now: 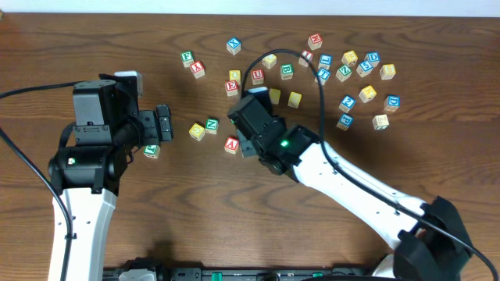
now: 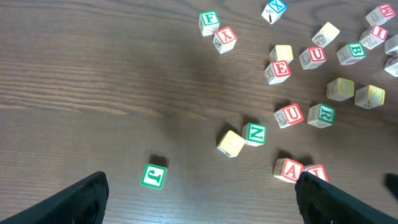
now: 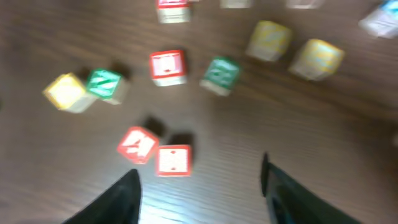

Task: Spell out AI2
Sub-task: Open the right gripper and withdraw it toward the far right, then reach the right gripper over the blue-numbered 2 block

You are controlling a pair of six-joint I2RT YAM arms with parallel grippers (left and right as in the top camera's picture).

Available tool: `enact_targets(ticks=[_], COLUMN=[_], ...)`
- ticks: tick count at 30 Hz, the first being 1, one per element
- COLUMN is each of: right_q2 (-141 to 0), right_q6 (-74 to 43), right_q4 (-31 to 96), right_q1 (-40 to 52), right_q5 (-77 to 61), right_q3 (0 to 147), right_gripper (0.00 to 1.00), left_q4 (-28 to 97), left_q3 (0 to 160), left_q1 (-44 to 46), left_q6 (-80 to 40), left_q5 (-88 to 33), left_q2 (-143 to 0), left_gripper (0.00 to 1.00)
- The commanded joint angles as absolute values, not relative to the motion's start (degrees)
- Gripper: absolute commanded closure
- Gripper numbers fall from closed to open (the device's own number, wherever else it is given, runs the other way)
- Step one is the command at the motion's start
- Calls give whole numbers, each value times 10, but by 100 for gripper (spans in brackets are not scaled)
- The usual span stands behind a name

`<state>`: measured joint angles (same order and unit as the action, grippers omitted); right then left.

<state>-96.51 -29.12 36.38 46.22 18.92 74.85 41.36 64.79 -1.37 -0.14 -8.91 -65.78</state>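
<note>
Right pincer (image 3: 199,190) spread, red A block (image 3: 138,144) just ahead, turned cornerwise, touching second red block (image 3: 173,159), left pincer (image 2: 199,196) spread

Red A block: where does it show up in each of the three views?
Overhead: the red A block lies near the table's middle, below the scattered blocks.
Left wrist: the same block is at lower right.
Right wrist: it is at lower left, blurred.
Shared landmark: the green N block beside a yellow block, up-left of the A in every view.
</note>
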Motion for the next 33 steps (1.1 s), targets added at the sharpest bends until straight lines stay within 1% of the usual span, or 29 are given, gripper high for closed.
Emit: enact_targets(ticks=[1,10,14,17,19,22,25,27,33], right_q2=[-958,-958,-958,-958,-958,-962,-973,-984,-1035], right_q6=[-322,-425,-441,-449,-481,-540,-631,-648,-648], right_q4=[396,503,516,517,521,521,518,508,473], right_q1=[439,313,272,260,253,248,247,246,219], right_q5=[276,277,270,271,271,271,282,284,276], right_q3=[761,761,761,761,761,761,761,761,762], right_gripper=[38,37,36,36,37,39,39,39,32], left_q4=[414,414,414,414,414,414,414,414,414], left_q3=[663,663,663,663,663,663,663,663,663], left_q1=[-16,-16,-16,-16,-16,-16,-16,-16,-16], left_q6=[0,0,0,0,0,0,0,0,0], left_q5=[-92,-92,-92,-92,-92,-92,-92,-92,-92], left_q2=[-656,-656,-656,-656,-656,-656,-656,-656,-656], left_gripper=[6,5,6,6,6,6,6,6,6])
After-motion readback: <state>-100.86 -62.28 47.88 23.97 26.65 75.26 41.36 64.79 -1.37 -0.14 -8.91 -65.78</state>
